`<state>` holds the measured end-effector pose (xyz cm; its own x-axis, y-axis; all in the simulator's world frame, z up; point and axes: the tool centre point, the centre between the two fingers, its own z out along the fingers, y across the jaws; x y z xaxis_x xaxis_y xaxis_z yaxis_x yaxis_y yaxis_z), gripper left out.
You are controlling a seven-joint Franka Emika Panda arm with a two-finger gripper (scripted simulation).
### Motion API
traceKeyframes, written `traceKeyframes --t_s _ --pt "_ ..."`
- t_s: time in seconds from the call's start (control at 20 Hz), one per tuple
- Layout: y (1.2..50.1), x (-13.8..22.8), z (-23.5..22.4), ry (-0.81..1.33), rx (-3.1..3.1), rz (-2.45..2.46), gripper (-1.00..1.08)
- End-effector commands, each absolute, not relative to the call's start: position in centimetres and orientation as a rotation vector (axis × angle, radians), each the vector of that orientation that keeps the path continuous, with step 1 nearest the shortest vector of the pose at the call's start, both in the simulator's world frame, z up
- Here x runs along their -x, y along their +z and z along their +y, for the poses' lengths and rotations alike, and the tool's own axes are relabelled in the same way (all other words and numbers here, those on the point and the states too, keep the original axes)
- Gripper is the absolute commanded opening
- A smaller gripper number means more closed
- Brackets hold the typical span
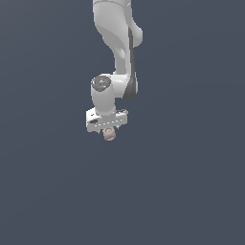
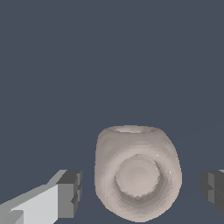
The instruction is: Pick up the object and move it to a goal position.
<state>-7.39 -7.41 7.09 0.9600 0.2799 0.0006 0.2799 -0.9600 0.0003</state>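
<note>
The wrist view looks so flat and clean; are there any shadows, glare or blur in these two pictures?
In the wrist view, the object has soft shading but no glare, and I see no cast shadow on the flat grey ground; the fingers look blocky. In the exterior view, the object under the gripper is small and coarse, pixelated rather than out of focus, and the arm is evenly lit.
</note>
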Motion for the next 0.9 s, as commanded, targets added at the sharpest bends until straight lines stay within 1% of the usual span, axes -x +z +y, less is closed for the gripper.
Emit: traceKeyframes --t_s 0.0,0.2,0.4,0.45,0.85 --pt "5.8 7.5 -7.4 0.000 -3.110 0.446 1.00" --pt "4.4 7.5 -7.4 0.000 -3.110 0.447 1.00" --pt "3.9 7.4 -7.4 0.000 -3.110 0.447 1.00" --pt "3.9 7.4 -7.4 0.000 -3.110 0.447 -1.00" --pt "3.9 7.4 -7.4 0.000 -3.110 0.447 -1.00"
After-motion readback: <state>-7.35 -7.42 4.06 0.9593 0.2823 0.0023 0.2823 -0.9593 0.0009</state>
